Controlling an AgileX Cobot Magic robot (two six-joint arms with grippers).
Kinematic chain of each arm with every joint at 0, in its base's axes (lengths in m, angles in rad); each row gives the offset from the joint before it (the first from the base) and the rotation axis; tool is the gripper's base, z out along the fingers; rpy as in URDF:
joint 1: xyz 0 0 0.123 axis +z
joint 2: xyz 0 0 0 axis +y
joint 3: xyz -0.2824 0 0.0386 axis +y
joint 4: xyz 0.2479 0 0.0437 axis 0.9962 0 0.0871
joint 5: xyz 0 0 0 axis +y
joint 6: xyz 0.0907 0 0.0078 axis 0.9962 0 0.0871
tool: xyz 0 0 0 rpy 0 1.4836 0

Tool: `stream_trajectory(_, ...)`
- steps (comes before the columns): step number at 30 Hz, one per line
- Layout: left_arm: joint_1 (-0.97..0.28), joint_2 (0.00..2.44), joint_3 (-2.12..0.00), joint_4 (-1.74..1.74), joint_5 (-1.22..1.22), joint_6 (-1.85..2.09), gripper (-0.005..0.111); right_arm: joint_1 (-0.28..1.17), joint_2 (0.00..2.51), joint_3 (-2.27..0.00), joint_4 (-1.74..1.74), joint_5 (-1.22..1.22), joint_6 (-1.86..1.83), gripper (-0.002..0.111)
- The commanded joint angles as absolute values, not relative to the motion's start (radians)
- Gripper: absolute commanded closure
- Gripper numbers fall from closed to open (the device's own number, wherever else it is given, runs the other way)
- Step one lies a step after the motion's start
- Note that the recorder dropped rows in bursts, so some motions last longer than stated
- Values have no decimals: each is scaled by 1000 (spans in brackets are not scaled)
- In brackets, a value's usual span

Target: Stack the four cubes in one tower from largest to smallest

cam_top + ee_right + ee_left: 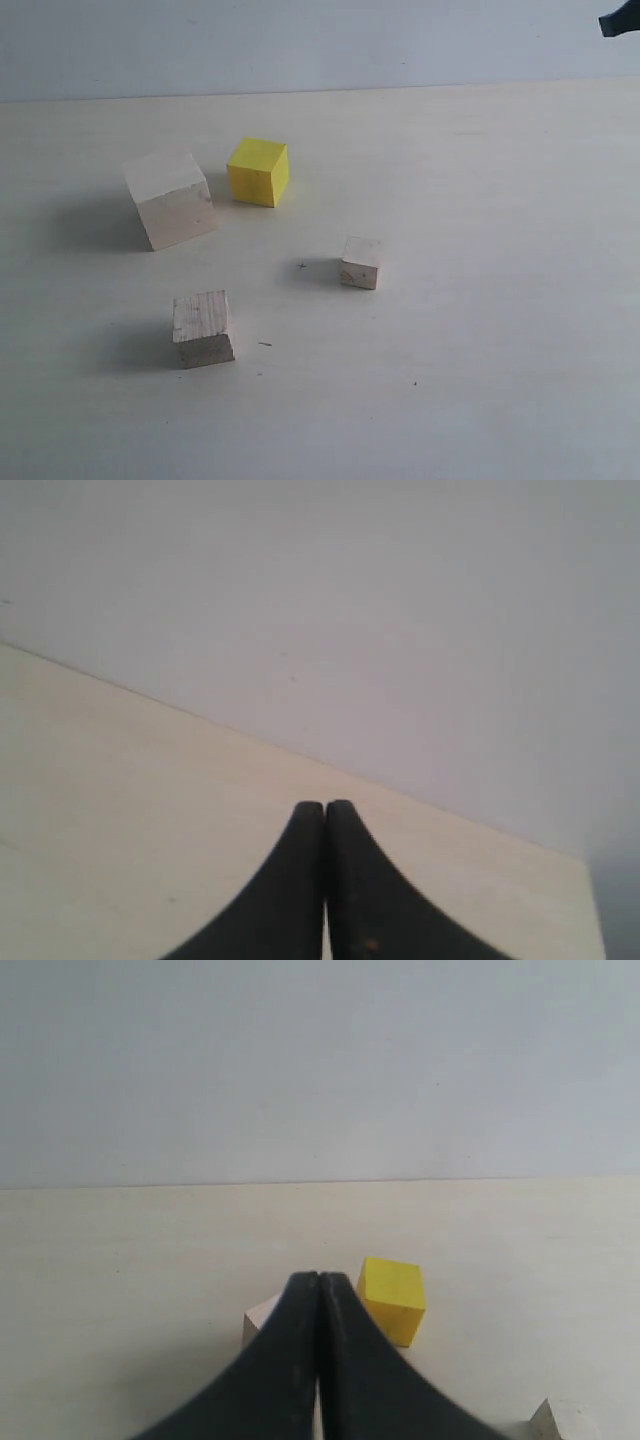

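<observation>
No tower yet: on the counter (500, 300), large wooden cube (170, 198) sits just beside yellow cube (259, 171), medium wooden cube (202, 328) and small wooden cube (361, 262) apart. Left end effector (318, 1285) and right end effector (325, 810) are pressed together, empty.

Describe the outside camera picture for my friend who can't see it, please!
Four cubes sit apart on a pale table, none stacked yet. A large pale wooden cube and a bright yellow cube are near each other at the back left; a medium pale wooden cube is nearer the front, and a small pale wooden cube is in the middle.
</observation>
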State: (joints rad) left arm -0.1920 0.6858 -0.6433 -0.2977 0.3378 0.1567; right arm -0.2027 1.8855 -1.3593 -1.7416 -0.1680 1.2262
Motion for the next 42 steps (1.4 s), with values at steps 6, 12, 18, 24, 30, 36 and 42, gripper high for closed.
stream_trajectory(6, -199, 687, -640, -299, 314, 156, 107, -242, 1975, -1306, -1198, 437, 1142, 108)
stream_trajectory(12, -199, 687, -640, -299, 314, 156, 107, -274, 2095, -1307, -241, 486, 270, 108)
stream_trajectory(18, -199, 687, -640, -299, 314, 156, 107, -237, 2101, -1307, 448, 598, -659, 108)
stream_trajectory(24, -199, 687, -640, -299, 314, 156, 107, -207, 1970, -1331, 702, 571, -985, 108)
stream_trajectory(30, -199, 687, -640, -299, 311, 156, 107, -141, 1907, -1485, 927, 733, -1050, 108)
stream_trajectory(36, -199, 713, -640, -307, 312, 156, 107, 195, 1974, -1485, 830, 640, -1182, 108)
stream_trajectory(42, -199, 731, -640, -322, 312, 156, 107, 371, 2016, -1485, 830, 552, -1585, 89)
